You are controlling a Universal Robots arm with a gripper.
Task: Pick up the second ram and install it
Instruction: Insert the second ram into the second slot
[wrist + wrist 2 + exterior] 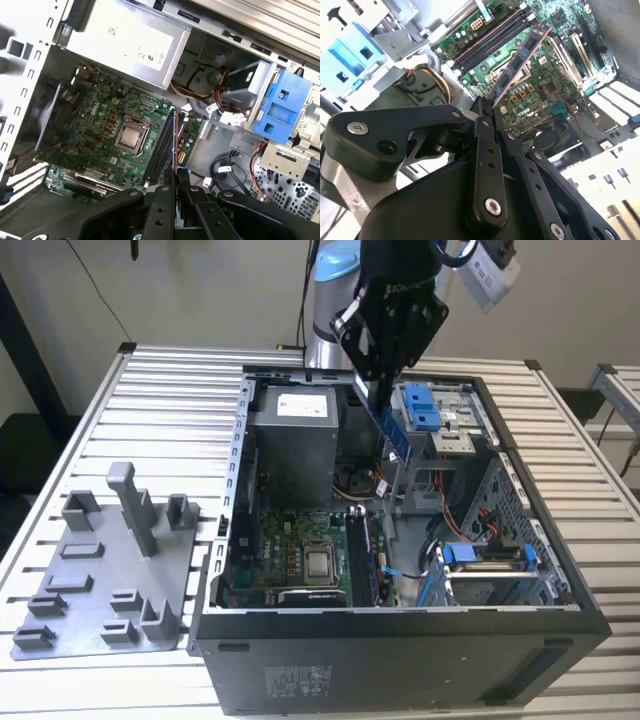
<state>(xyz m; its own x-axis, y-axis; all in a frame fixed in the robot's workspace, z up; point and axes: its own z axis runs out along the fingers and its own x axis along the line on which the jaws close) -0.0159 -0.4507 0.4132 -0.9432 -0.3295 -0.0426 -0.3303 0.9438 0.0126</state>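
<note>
The second ram point(392, 430) is a narrow blue-green stick hanging tilted above the open computer case point(400, 650). My gripper point(376, 390) is shut on its upper end. In the second wrist view the ram point(520, 60) reaches out from the fingertips point(482, 117) over the green motherboard point(545, 75), close to the long black memory slots point(490, 40). In the first wrist view the ram point(174, 142) shows edge-on above the slots point(162, 147), beside the bare processor point(131, 138). The stick is still above the board and touches no slot.
Inside the case are a grey power supply point(300, 435), blue drive caddies point(420, 405) point(490, 555) and loose cables point(370, 485). A grey plastic tray point(110, 580) with upright blocks lies on the slatted table point(170, 380) at the exterior view's left.
</note>
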